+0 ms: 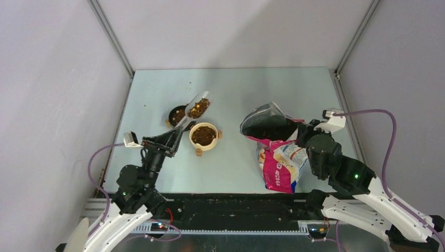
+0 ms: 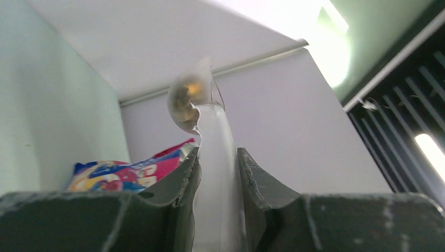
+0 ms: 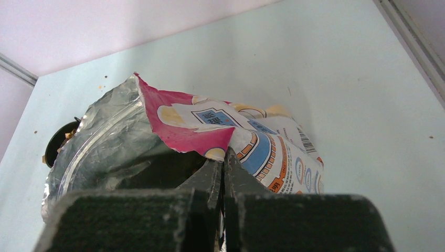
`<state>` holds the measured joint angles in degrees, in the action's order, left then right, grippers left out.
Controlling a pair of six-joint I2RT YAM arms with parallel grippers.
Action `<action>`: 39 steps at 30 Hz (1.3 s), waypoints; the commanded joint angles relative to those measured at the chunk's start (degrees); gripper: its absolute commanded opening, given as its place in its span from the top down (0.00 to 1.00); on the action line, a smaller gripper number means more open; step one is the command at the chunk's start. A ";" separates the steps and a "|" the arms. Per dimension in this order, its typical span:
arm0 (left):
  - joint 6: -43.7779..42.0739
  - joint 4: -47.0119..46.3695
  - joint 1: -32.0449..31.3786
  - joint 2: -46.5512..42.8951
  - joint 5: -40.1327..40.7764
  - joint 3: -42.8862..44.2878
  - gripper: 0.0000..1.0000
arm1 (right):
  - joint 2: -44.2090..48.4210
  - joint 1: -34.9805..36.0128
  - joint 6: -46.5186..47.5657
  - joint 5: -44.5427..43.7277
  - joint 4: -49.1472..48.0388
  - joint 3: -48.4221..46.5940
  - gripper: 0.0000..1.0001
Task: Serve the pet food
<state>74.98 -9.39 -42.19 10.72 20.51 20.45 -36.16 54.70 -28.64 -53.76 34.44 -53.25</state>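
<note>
While my left pincer (image 1: 177, 132) clamps the scoop (image 1: 193, 114) of kibble (image 1: 199, 107), my right pincer (image 1: 300, 131) pinches the bag (image 1: 281, 163)'s rim across mid-frame bench (image 1: 236, 152).

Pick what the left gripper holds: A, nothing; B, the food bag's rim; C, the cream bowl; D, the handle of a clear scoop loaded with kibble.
D: the left gripper clamps the clear scoop by its handle, kibble in its cup; the right gripper pinches the bag.
</note>
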 commanded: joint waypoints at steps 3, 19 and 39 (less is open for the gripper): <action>-2.32 16.51 0.44 -4.69 7.92 1.42 1.00 | -0.96 0.45 -0.02 -1.43 -5.73 -1.05 1.00; 3.33 33.39 0.42 -8.43 11.43 -0.77 1.00 | -1.96 0.02 -0.43 -2.39 -4.19 -1.06 1.00; 2.32 40.28 0.41 3.28 12.52 5.41 1.00 | -2.25 -1.82 1.95 -3.61 -6.36 -1.00 1.00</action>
<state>77.97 32.34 -42.17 13.19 30.48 22.15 -38.39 53.49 -26.46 -56.03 33.01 -53.25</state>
